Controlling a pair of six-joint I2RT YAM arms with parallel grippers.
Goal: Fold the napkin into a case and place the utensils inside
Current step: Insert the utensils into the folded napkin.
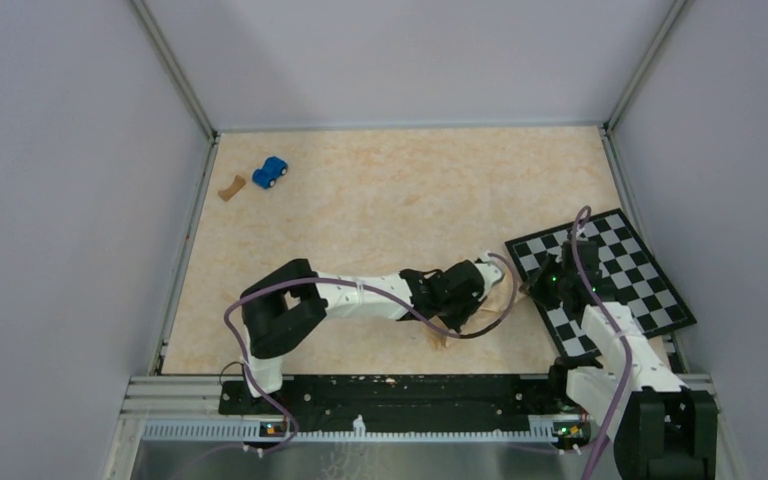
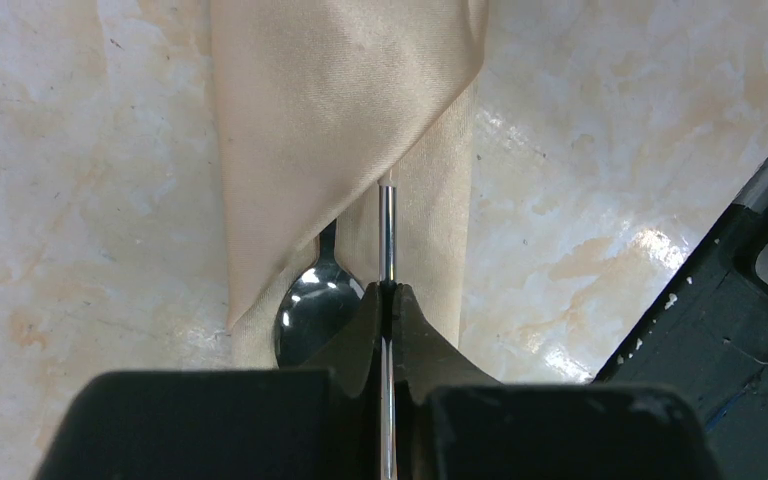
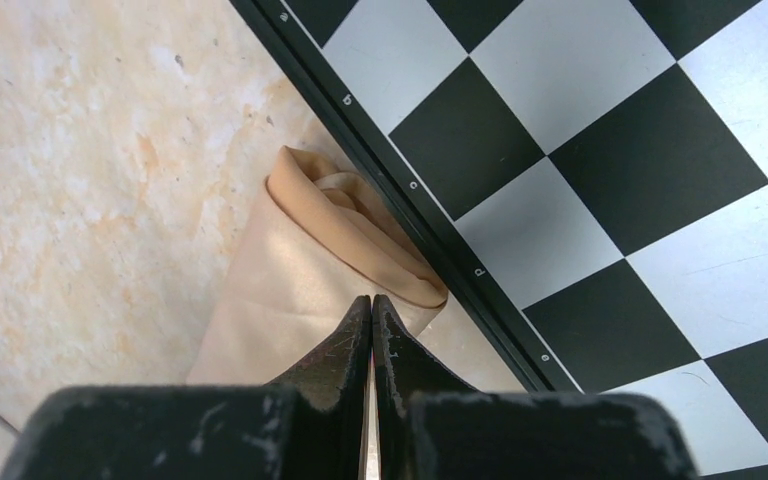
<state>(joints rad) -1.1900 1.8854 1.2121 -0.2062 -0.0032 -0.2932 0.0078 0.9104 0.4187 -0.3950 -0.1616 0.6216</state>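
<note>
You have bright, even light overhead; glare shines on the table, shadows are soft, and wrist-view foregrounds look slightly blurred.

Blue toy car just beside a brown curved scrap at the far left, checkerboard at the right edge.

I read open worktop across the middle and far side, broken only by the blue toy car and brown scrap far left. Near right is tight: the left pincer, clamped on a utensil, and the right pincer crowd the case, just beside the checkerboard.
</note>
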